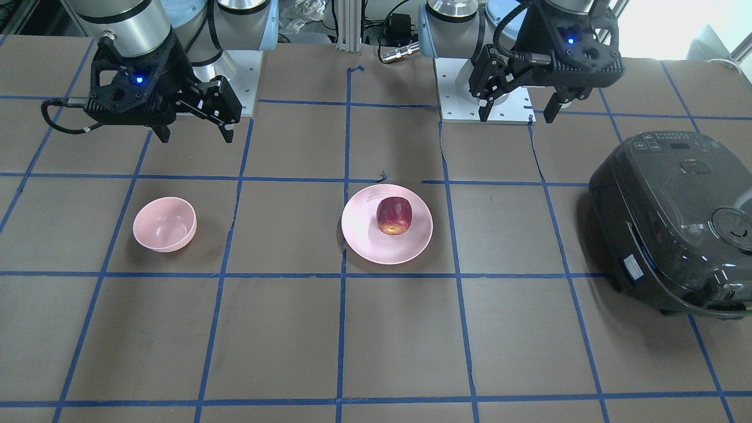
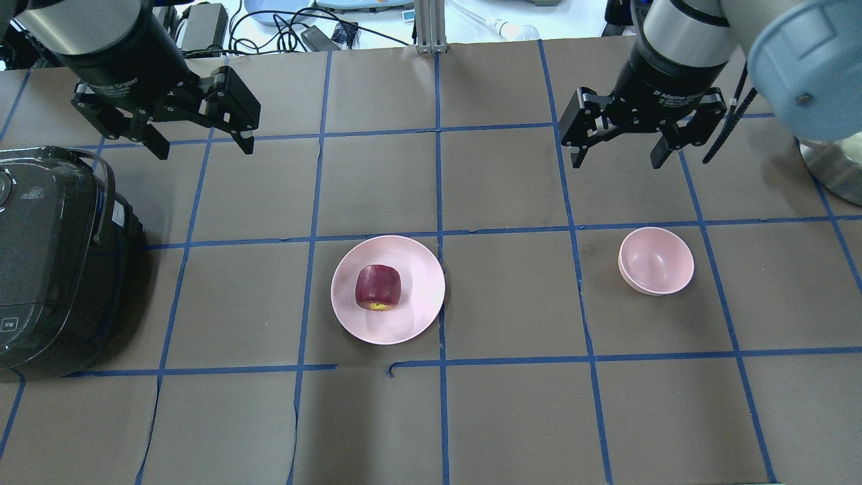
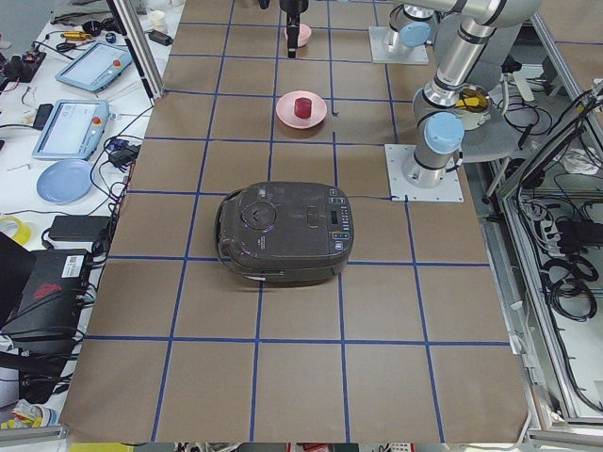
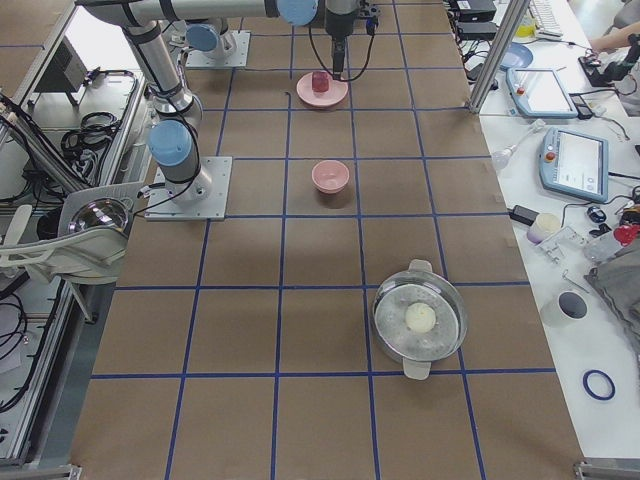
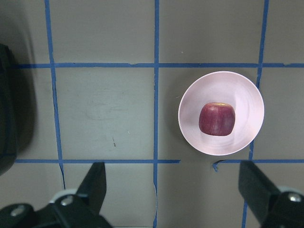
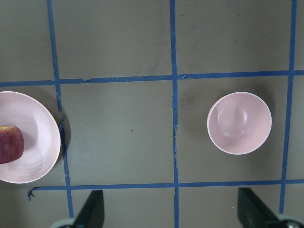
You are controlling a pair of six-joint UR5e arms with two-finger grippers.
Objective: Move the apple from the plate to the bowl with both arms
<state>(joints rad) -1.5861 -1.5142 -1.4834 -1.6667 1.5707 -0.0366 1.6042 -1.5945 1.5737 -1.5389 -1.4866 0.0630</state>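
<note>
Left tool (image 2: 205, 145): spread wide, both fingers well apart, nothing between them. It hangs raised above the counter (image 2: 512, 417) and touches nothing.
Right tool (image 2: 616, 160): likewise spread wide, gripping nothing and raised clear of the counter.
Apple (image 2: 379, 287): rests on the plate (image 2: 421, 263), a little off the middle toward the left arm's side, apart from both tools.
Apple's facing: a blocky, rounded shape with no clear long axis. A yellowish patch shows low on its edge in the overhead and front views. Which way the stem end points cannot be told.
Plate: flat on the counter near the middle, just beside a blue tape line (image 2: 441, 202) of the grid.
Bowl (image 2: 656, 261): upright on the right arm's side, well apart from the plate, with its pale inside showing.
Left wrist view: the plate with the apple lies ahead, nearer the view's right finger.
Right wrist view: the bowl lies ahead toward the right, and the plate's rim and part of the apple cut in at the left edge.
Cooker (image 2: 47, 256): a dark grey appliance with its lid shut, at the counter's end on the left arm's side.
</note>
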